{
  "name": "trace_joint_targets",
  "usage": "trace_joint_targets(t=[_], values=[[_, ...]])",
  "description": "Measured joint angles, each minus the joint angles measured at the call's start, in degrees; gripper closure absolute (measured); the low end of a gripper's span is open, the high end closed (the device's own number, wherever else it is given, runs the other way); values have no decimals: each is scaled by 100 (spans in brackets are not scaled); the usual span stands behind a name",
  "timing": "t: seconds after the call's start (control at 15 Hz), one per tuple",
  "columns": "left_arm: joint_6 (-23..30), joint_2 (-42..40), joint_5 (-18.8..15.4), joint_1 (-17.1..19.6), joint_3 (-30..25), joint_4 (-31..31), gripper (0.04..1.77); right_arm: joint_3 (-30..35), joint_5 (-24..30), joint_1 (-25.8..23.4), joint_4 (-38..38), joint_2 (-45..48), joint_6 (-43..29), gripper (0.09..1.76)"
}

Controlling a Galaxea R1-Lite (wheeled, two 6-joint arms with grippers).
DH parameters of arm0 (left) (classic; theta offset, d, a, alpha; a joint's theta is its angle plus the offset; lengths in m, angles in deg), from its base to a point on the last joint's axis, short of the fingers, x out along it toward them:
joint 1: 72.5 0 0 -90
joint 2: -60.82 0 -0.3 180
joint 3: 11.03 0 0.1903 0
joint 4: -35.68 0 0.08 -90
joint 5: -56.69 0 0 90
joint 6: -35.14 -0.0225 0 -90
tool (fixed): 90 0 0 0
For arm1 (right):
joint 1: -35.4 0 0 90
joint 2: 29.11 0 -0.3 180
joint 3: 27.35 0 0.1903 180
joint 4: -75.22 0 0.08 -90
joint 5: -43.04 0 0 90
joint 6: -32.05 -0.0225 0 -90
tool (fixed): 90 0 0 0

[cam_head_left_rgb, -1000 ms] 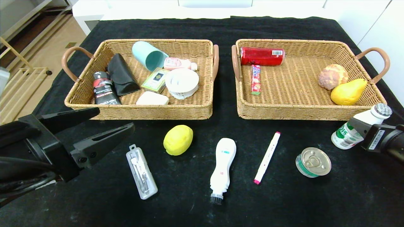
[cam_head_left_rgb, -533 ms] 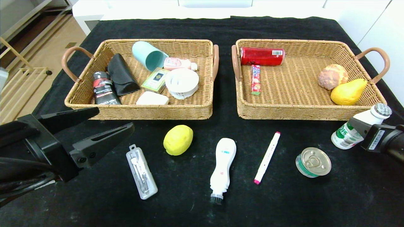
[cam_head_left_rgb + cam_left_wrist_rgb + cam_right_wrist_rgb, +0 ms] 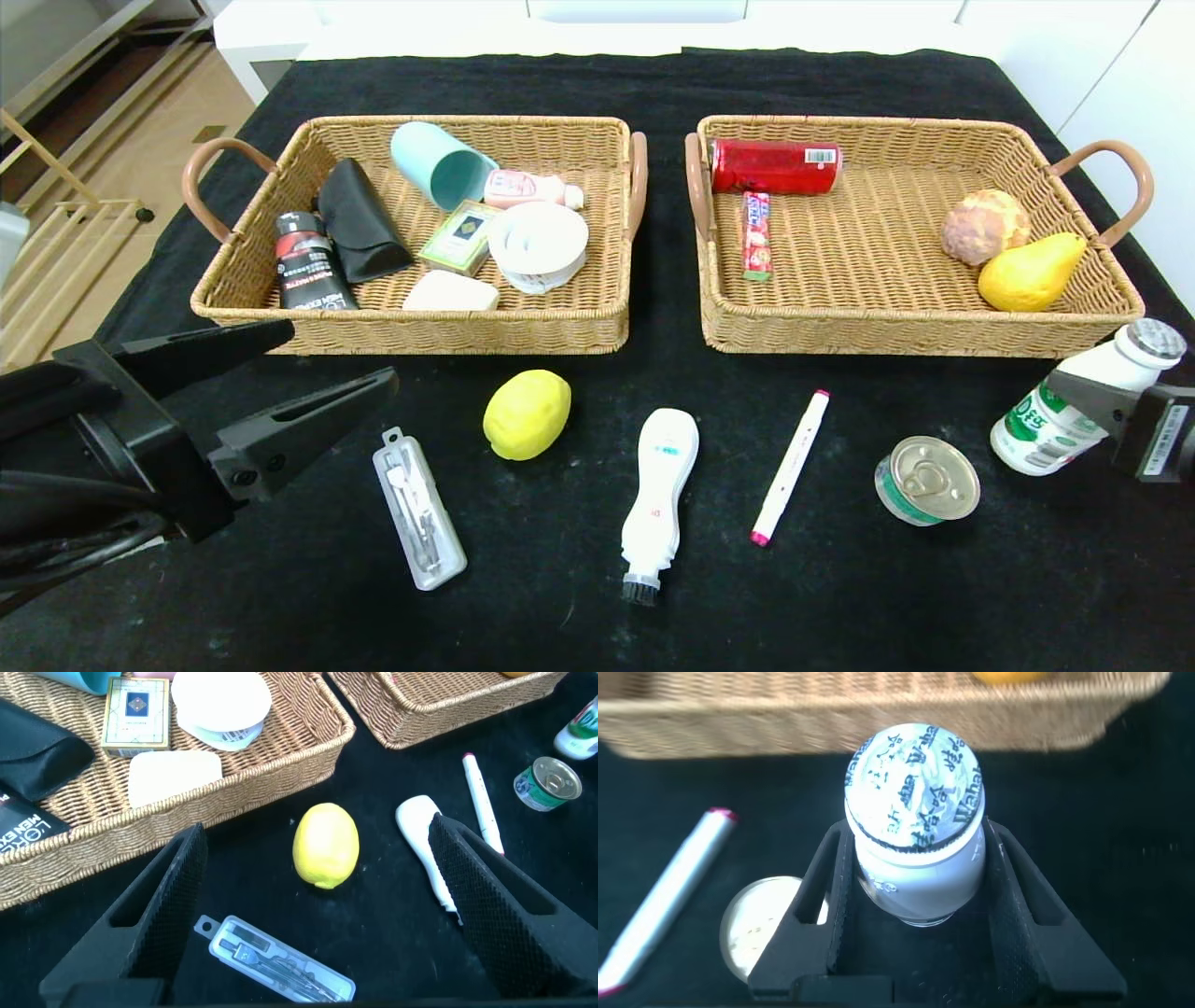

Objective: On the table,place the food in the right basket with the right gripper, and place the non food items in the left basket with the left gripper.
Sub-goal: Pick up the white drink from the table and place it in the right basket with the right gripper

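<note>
While the right gripper (image 3: 1088, 411) has its jaws clenched on the yogurt bottle (image 3: 1074, 411), the right basket (image 3: 896, 336) lies just ahead; left gripper (image 3: 317, 373) hangs released.

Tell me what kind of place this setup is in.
Probably an indoor lab or test room: a table draped in black cloth holds two wicker baskets for sorting staged goods, with white cabinets behind and a wooden rack on the floor.

Two wicker baskets: left basket (image 3: 597, 322) holds seven items, right basket (image 3: 896, 331) holds four. Loose on the black table (image 3: 840, 607): one lemon (image 3: 527, 413), one clear case (image 3: 419, 508), one brush (image 3: 660, 495), one marker (image 3: 790, 467), one tin can (image 3: 926, 481). One white bottle (image 3: 1074, 401), held off the table.
</note>
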Motion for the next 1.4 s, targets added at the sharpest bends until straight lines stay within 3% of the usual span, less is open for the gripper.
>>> trace_joint_targets(t=[0.47, 1.4], values=[[-9, 0, 0, -11, -13, -16, 9, -1507, 2, 556, -1054, 215, 21, 98], [-22, 22, -11, -20, -22, -13, 9, -3991, 0, 675, -890, -2109, 80, 98]])
